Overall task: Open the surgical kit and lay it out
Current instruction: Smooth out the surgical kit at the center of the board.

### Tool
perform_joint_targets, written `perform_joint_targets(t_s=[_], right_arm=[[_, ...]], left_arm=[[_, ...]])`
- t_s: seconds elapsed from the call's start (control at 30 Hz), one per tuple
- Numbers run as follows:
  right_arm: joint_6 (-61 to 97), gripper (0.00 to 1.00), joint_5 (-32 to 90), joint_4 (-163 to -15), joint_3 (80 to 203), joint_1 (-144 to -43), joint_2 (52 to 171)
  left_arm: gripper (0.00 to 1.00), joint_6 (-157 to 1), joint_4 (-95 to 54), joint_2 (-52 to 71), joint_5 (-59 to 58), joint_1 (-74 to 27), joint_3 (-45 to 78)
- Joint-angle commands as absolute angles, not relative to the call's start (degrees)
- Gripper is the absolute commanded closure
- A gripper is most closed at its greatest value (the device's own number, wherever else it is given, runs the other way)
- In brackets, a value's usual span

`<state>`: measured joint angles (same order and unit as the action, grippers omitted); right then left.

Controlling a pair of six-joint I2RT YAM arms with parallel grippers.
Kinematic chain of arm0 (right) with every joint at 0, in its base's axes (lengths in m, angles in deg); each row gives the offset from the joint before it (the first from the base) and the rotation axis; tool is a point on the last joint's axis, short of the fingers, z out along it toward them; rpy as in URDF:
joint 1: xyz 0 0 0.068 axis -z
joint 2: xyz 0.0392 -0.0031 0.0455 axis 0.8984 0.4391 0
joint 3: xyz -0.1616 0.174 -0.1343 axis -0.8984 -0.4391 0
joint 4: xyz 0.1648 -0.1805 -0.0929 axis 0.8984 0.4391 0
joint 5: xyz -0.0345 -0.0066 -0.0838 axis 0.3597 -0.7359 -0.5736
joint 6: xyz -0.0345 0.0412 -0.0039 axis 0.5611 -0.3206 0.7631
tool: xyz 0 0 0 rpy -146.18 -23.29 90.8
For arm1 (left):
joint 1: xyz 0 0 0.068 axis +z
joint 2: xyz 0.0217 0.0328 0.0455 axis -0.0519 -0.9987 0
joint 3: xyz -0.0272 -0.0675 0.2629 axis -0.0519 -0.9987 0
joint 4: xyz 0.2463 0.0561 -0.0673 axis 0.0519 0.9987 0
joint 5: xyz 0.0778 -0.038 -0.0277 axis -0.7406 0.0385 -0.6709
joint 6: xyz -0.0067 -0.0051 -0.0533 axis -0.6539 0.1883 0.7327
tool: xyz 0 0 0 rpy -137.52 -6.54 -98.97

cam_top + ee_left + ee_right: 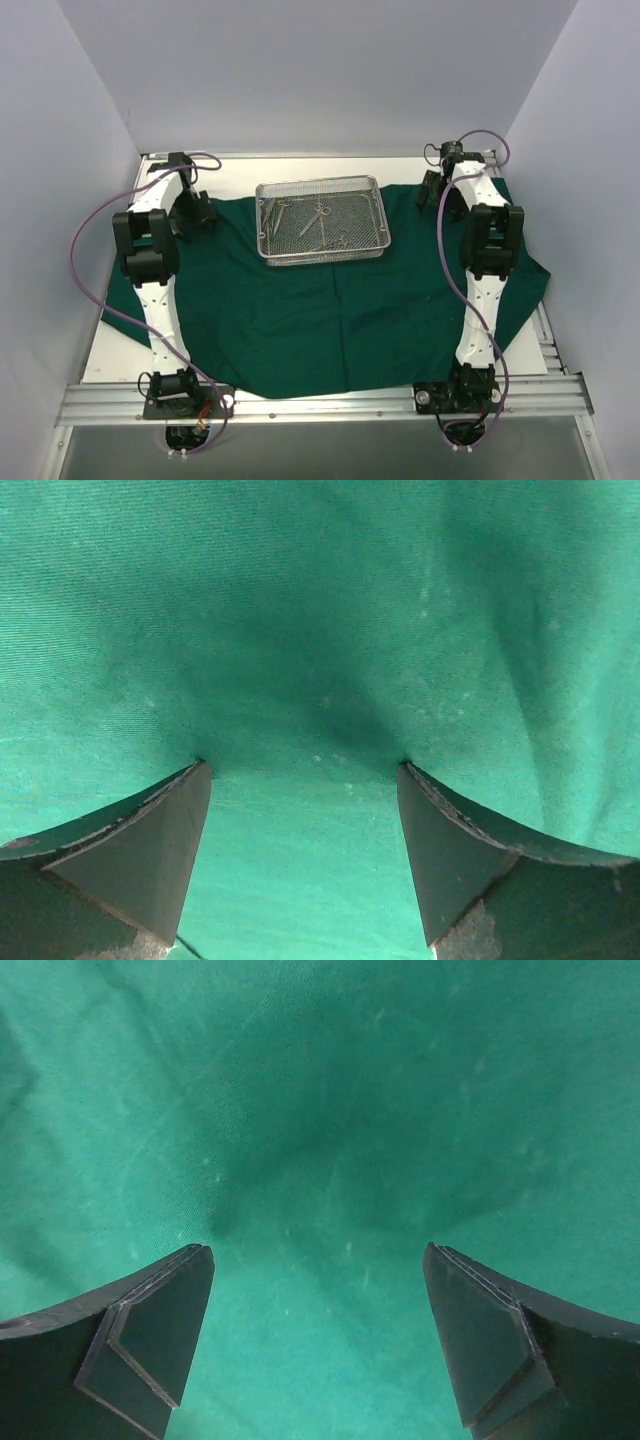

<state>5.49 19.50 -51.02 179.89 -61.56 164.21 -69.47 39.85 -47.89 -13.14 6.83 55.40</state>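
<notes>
A: Placement of the large dark green cloth drape [330, 320]?
B: Spread flat over the white table [108, 360], beneath both arms.
A: And the shallow rectangular silver wire-mesh tray [320, 259]?
B: Sitting on the drape, far middle, with small thin steel scissors and forceps [318, 215] scattered inside.
A: Left gripper [303, 770]?
B: Spread wide over the drape's far left, holding nothing.
A: Right gripper [320, 1250]?
B: Equally wide, far right, only green cloth between the fingers.

The large dark green cloth drape [300, 320] is plain. The shallow rectangular silver wire-mesh tray [322, 257] shows a fine grid. White robot arms [160, 300] carry black joints, purple cables [85, 270].
</notes>
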Motion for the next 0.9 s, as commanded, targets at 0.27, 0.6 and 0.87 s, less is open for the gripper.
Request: perform_joint_targets(t_s=[0.27, 0.6, 0.87], right_arm=[[4.7, 0.12, 15.9, -51.3, 181.5, -62.0, 170.3], [-2.0, 0.16, 16.7, -49.6, 184.0, -59.4, 176.4], [-9.4, 0.17, 20.6, -50.7, 188.0, -58.2, 180.6]], left_arm=[[0.17, -67.6, 50.5, -59.9, -13.8, 6.7, 72.1], [0.21, -68.8, 57.8, -76.4, -8.5, 8.3, 99.4], [0.23, -64.7, 51.4, -80.5, 0.7, 13.3, 105.0]])
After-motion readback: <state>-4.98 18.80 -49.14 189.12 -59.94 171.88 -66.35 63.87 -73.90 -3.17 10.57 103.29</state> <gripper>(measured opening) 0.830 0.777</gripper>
